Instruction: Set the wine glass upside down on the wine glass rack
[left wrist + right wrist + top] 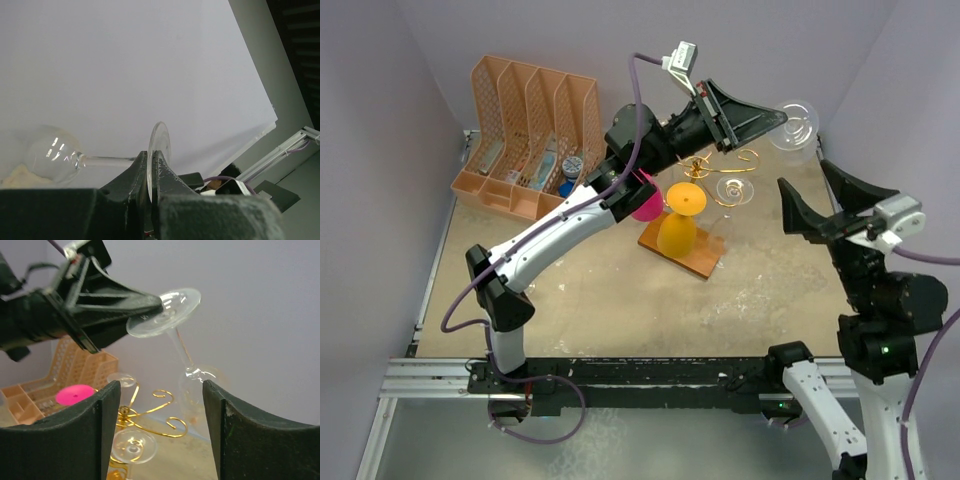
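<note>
1. Left hand. We find the left hand (pixel 783 118) raised above the far right part of the bench (pixel 770 300). Its fingers (pixel 137 175) are closed flat on the rim of the round foot of the wine glass (pixel 798 122). The left wrist view shows the foot clamped edge-on between both fingers, with the stem and bowl projecting clear of them.

2. Wine glass. The right wrist view shows it in the air, tilted, with its foot uppermost and its bowl lowest. It hangs to the far right of the rack (pixel 698 168) and does not touch it. The glass is clear and we see no writing on it.

3. Right hand. The right hand (pixel 805 180) stands at the right side of the bench, near the glass. Its fingers are spread wide and nothing lies between them.

4. Rack. The gold wire arms rise from a wooden base (pixel 705 258) at mid-bench. An orange glass (pixel 677 232), a pink glass (pixel 645 203) and another clear glass (pixel 733 190) sit on it, feet up.

5. Other items. An orange file organizer (pixel 525 110) stands at the far left. The small items in its compartments carry labels, but they are too small for us to read.
</note>
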Available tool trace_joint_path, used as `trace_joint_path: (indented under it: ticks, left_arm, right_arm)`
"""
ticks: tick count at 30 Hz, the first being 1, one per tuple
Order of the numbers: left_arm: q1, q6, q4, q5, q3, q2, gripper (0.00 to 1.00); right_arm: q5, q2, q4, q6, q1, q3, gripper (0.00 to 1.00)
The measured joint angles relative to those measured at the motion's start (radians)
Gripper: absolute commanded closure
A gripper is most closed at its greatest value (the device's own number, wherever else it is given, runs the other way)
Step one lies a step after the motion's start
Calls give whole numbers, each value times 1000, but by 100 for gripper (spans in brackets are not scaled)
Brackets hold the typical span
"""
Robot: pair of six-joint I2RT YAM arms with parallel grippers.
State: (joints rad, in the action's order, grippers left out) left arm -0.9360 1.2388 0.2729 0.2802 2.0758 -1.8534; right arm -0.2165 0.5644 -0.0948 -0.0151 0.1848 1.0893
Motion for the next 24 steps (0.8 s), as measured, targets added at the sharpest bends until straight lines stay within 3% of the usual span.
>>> trace_joint_path:
  ticks: [7, 17, 21, 24]
  left_arm:
    - [18, 0, 3, 0, 0, -13, 100]
    - [19, 0, 3, 4, 0, -26, 100]
    - [19, 0, 5, 5, 0, -26, 100]
    - [19, 3, 12, 6, -3, -26, 100]
  right_arm:
    - [10, -69, -14, 247, 0, 40, 28]
    - [157, 100, 52, 717, 0, 208, 39]
    - [219, 164, 103, 807, 0, 212, 46]
    - [240, 206, 122, 846, 0, 223, 60]
